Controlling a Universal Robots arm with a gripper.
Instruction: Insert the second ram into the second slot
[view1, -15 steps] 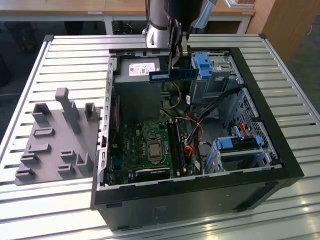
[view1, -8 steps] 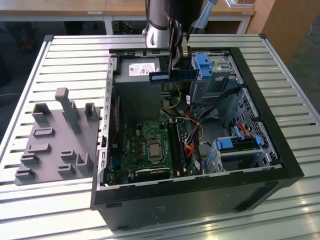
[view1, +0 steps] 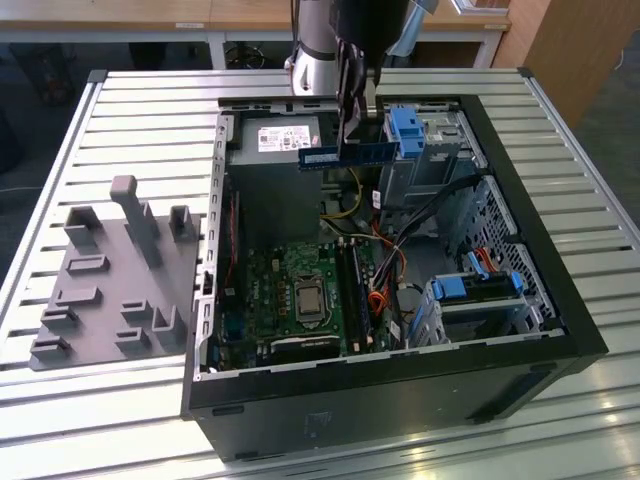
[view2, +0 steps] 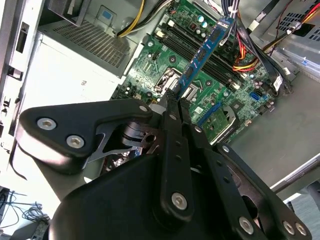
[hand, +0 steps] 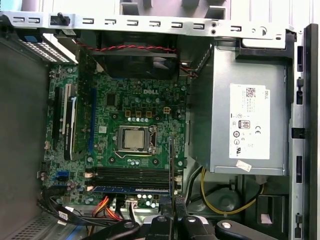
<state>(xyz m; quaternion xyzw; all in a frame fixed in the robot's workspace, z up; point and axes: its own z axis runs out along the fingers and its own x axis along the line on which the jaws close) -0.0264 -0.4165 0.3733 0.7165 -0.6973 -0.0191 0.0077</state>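
Note:
The second ram (view1: 345, 155), a thin blue stick with a small white label, hangs level above the open computer case (view1: 560, 330), over its rear half. My gripper (view1: 352, 138) is shut on the stick's middle from above. In the second wrist view the second ram (view2: 202, 55) runs out from between the closed fingertips (view2: 172, 102) over the green motherboard (view2: 165, 65). In the first wrist view it shows edge-on as a thin line (hand: 171, 165) above the black memory slots (hand: 132, 175). Another blue stick (hand: 131, 189) sits in the slot beside them.
A grey power supply (hand: 245, 125) fills the case corner next to the board. Blue drive-bay tabs (view1: 405, 130) and red and orange cables (view1: 385, 290) lie toward the exterior view's right. A grey holder block (view1: 110, 270) stands on the slatted table to the left of the case.

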